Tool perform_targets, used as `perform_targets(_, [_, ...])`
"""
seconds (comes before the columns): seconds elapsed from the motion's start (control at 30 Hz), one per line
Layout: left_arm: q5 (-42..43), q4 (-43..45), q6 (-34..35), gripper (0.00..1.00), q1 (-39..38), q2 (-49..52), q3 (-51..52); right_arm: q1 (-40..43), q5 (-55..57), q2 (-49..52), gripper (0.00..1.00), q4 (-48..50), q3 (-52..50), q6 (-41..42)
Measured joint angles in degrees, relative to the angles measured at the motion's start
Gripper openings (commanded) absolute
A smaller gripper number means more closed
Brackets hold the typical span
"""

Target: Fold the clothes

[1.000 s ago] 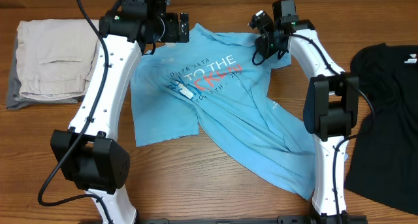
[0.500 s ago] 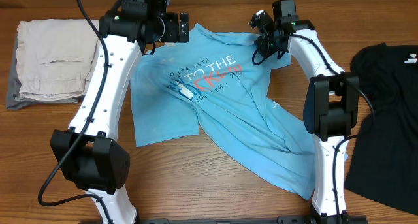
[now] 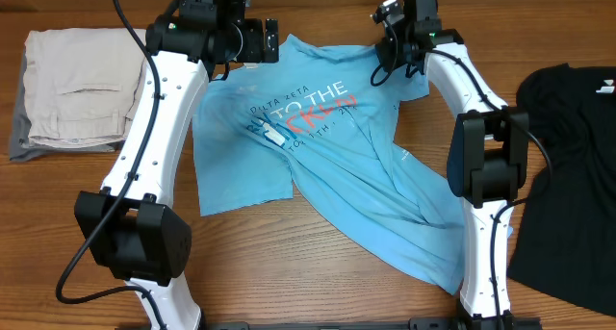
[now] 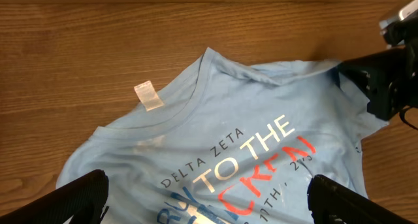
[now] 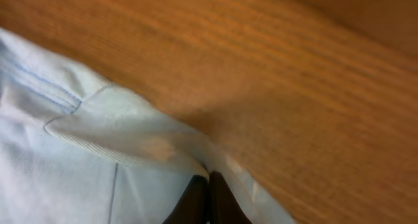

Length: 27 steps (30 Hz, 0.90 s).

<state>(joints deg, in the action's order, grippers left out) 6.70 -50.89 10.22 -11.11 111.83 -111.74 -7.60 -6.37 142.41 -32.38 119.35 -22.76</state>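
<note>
Well, progress: T-shirt [image 3: 327, 166] rumpled, unfolded; I've every fold left.
right gripper [image 5: 208, 199]: pinched shut on its top edge.
left gripper [image 4: 209, 208]: wide apart, empty.

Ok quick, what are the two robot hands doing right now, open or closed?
Left hand: open, holding nothing.
Right hand: closed, pinching the edge of the blue T-shirt.

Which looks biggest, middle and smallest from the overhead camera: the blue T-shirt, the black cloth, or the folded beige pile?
1. Biggest by far: the light blue T-shirt, spread out.
2. and 3. Unsure: the black cloth shows slightly more than the folded beige pile, but the picture edge cuts it off.
</note>
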Motion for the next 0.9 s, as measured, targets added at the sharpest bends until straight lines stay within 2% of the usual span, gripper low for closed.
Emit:
perform_targets(0.43, [-0.02,0.02,0.02,1.0,0.0,0.0,0.0,0.0,1.27,4.81,0.04,12.31,0.0,0.07])
perform_targets(0.47, [-0.02,0.02,0.02,1.0,0.0,0.0,0.0,0.0,1.49,5.49,0.06,13.22,0.0,0.07])
perform_targets(0.53, [0.0,0.0,0.02,1.0,0.0,0.0,0.0,0.0,2.03,6.27,0.16,14.47,0.0,0.39])
perform_targets(0.6, [-0.02,0.02,0.02,1.0,0.0,0.0,0.0,0.0,2.71,6.73,0.18,15.93,0.0,0.24])
perform_targets(0.67, [-0.02,0.02,0.02,1.0,0.0,0.0,0.0,0.0,3.26,6.93,0.33,18.1,0.0,0.74])
perform_targets(0.73, [0.0,0.0,0.02,1.0,0.0,0.0,0.0,0.0,3.98,7.04,0.42,21.55,0.0,1.7])
perform_targets(0.9, [-0.02,0.02,0.02,1.0,0.0,0.0,0.0,0.0,4.79,7.04,0.43,27.19,0.44,5.77])
